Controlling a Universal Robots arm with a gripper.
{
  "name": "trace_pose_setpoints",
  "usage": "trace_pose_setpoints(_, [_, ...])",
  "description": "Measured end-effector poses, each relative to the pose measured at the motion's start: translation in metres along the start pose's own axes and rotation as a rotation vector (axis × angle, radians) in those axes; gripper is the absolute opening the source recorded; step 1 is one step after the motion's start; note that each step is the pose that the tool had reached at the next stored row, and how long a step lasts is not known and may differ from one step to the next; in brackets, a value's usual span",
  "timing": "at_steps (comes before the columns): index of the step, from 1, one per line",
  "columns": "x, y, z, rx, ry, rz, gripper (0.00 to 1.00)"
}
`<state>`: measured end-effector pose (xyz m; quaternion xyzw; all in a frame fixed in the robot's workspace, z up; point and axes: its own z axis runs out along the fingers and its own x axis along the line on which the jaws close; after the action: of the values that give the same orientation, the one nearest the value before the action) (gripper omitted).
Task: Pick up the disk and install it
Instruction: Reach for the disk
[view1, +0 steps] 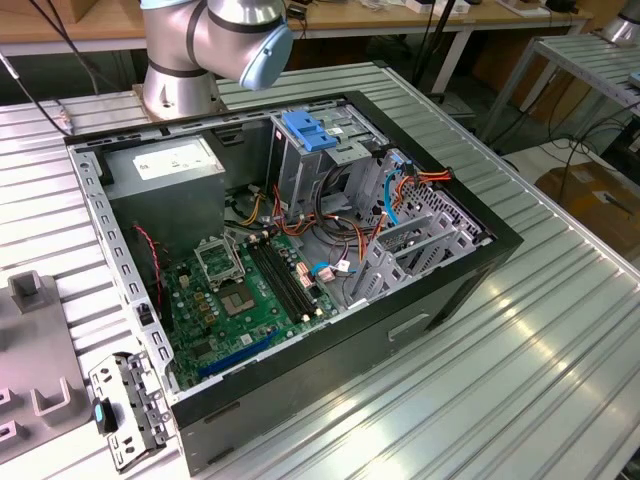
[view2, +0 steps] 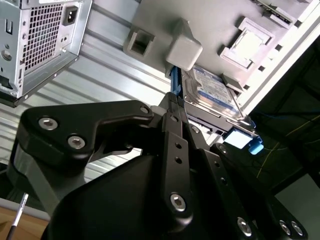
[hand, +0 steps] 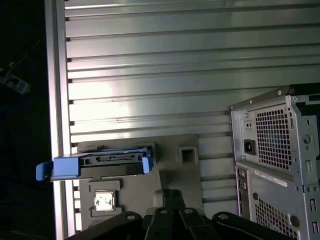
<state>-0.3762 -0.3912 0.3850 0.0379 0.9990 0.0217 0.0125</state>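
Step in hand, as I judge it: the pick-up, at the approach stage. The disk is not installed.

Location of the task's thing: the flat grey-metal disk with bright blue plastic carrier rails (hand: 99, 165) sits in a pale grey moulded fixture plate (hand: 176, 176) on the ribbed aluminium table (view1: 520, 380). It is outside the open black tower computer case (view1: 455, 290) and apart from it. In the first wrist view the disk presents its thin edge, so it appears to stand on edge in the fixture. In the second wrist view its labelled face shows.

How to do it well (judgement):
- Square the pincer to the disk's flat faces, so both sides bear evenly.
- Centre on the drive body, away from the blue end tabs, which look likely to flex.
- Come in along the fixture's slot and lift along the same line. Any skew may bind the rails against the grey plastic.

Pincer: the black linkage gripper (hand: 169, 193) hangs over the fixture plate and is nearest the disk. In the first wrist view it lines up just beside one end of the disk. In the second wrist view its black bar overlaps a blue rail. Contact cannot be told. It is pressed together. I see nothing carried in it.
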Motion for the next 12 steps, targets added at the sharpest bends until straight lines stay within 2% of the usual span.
trace_pose_setpoints(2, [0.0023, 0.0002, 0.0001, 0.0, 0.0001, 0.0, 0.11])
trace_pose_setpoints(12, [0.003, 0.0001, 0.0001, 0.0001, 0.0003, 0.0, 0.11])
